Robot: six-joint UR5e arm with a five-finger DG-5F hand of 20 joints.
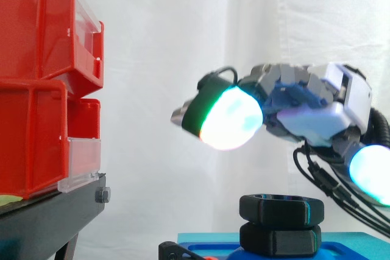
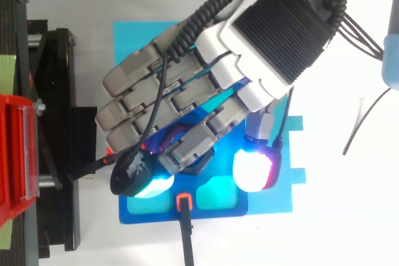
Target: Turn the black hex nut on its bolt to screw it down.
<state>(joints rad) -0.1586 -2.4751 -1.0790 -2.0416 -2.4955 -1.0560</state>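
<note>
The hand hangs open in the air with nothing in its grasp. Its fingers reach out toward the left of the side view, only loosely bent. The nearest fingertip pad glows white and green. The thumb pad glows white and cyan lower down at the right edge.

The black hex nut sits below the hand, with a clear gap between it and the pads, so nothing touches it. It rests on top of a second black hex piece, and the two are stacked in line. The stack stands on a blue base.

From above, the hand spreads over the blue base and hides most of the stack.

To the left stand the red bins on their black stand. A white curtain hangs behind.
</note>
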